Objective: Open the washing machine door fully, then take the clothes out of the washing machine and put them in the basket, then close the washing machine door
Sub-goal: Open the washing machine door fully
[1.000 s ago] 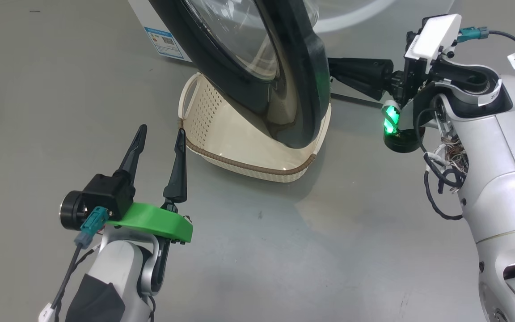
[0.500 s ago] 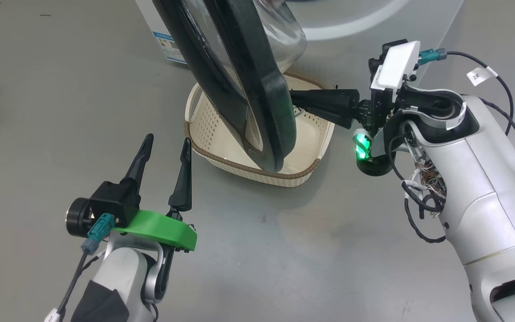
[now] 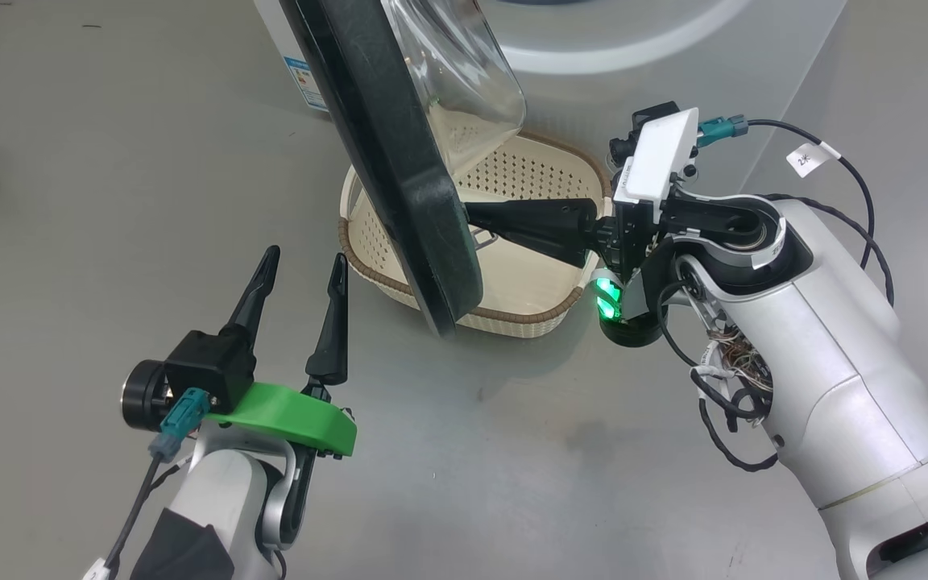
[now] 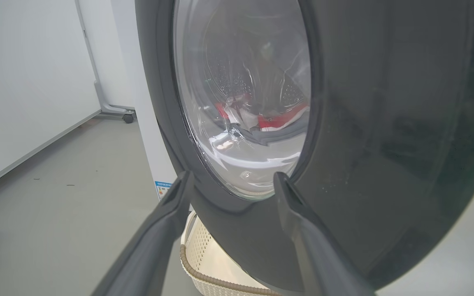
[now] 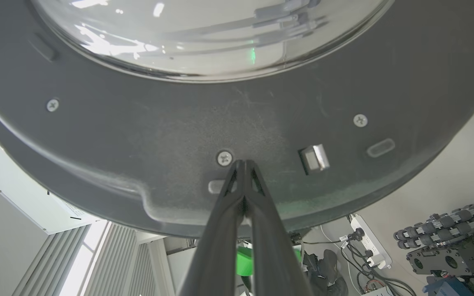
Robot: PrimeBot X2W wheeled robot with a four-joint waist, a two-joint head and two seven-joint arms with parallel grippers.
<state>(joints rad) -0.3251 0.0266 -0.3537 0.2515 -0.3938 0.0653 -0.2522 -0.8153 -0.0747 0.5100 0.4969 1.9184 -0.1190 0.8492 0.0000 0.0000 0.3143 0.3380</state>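
Right wrist view caught the right pincer (image 5: 243,164) shut tight on nothing, its joined tips set against the grey inner face of the washing machine door (image 5: 344,82), just beside a screw. The left pincer (image 3: 305,259) stood wide open and empty, near the door's outer face but apart from it. From the head view the door stood edge-on: its free edge pointed near, its span ran far to near, and its glass bowl bulged right toward the washing machine (image 3: 633,89). The basket (image 3: 528,173) sat on the floor beneath the door's lower edge. The clothes (image 4: 278,121) lay in the drum, red through the glass. This looked like the door-opening step, nearly done. The next move called for drawing the right pincer back from the door.
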